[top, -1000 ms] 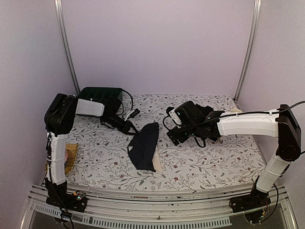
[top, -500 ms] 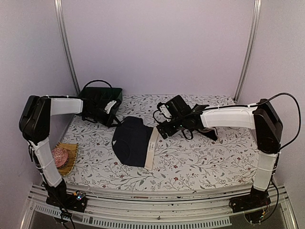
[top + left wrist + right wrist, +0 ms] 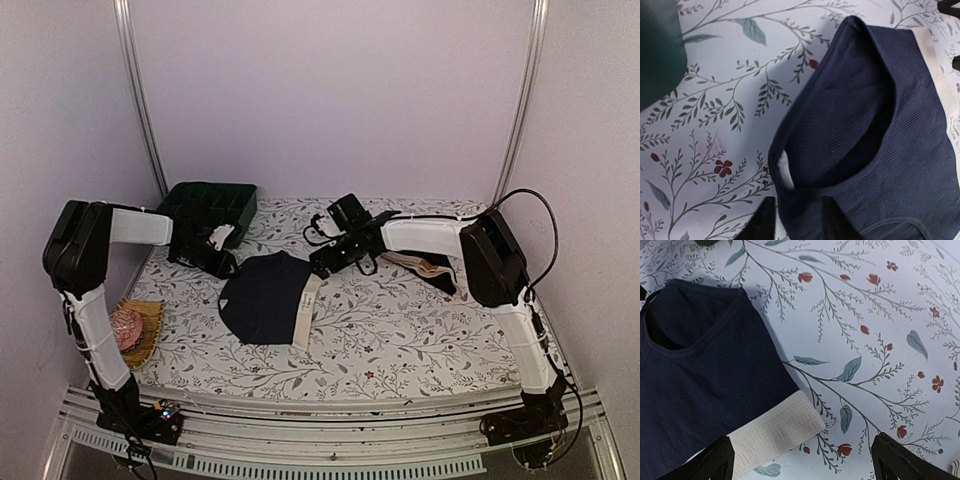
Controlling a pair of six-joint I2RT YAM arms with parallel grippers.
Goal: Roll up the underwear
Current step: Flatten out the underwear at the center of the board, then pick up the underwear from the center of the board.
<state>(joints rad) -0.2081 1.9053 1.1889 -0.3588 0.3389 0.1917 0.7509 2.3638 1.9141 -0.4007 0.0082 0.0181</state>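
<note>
I see 1 dark navy pair of underwear lying flat on the floral cloth, left of centre, with its cream waistband along the right side. My left gripper sits low at the garment's far left edge, jaws only narrowly parted, and the hem lies in the gap. My right gripper hangs over the far right corner by the waistband, jaws wide and holding nothing. The dark green tray stands at the far left, just beyond the left gripper.
</note>
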